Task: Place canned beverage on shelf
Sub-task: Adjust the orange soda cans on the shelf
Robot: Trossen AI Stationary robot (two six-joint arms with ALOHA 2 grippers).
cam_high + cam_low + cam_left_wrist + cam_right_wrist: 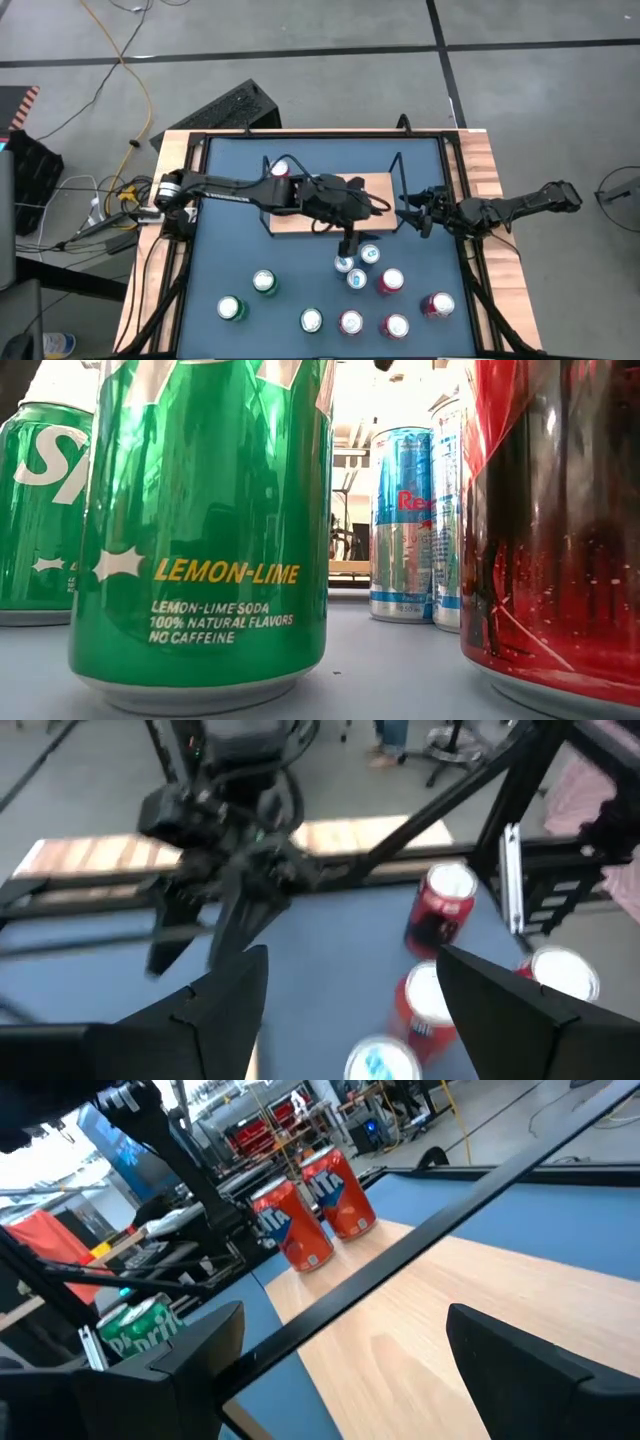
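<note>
- Dark jaws of the left gripper (346, 250) stand apart with nothing between them — we see them hanging over the slim blue-and-silver cans (357, 266) just in front of the shelf (330, 205).
- Our right gripper (412, 212) waits at the shelf's right wire end frame, jaws spread wide and empty.
- We see two red cans (312, 1207) standing on the light-wood shelf at its left end.
- Red cans (390, 282) stand on the blue counter (225, 255) toward the front right; green cans (264, 282) stand to the front left, well apart from the shelf.
- At counter height — a green lemon-lime can (205, 525) fills the low view.
</note>
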